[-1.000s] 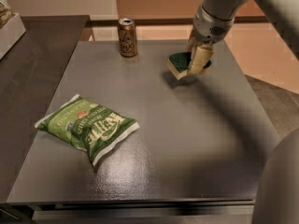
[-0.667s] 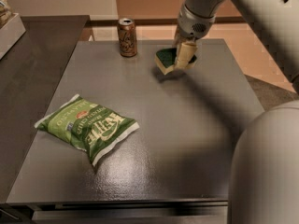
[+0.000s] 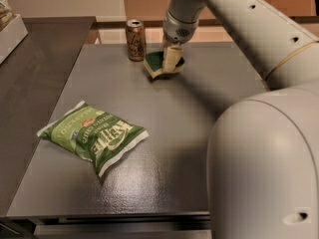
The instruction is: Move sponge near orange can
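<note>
The sponge, dark green on top with pale yellow foam below, is at the far middle of the dark table, just right of the orange can. The can stands upright near the table's far edge, a small gap from the sponge. My gripper reaches down from the upper right and is opening at the sponge's right side, releasing it at or just above the table top. The arm covers the right side of the view.
A green chip bag lies flat on the dark table at the near left. A second, darker counter adjoins on the left, with a pale box at its far left edge.
My gripper has carried the sponge leftward across the far part of the table, from well right of the can to close beside it. The can and chip bag have not moved.
</note>
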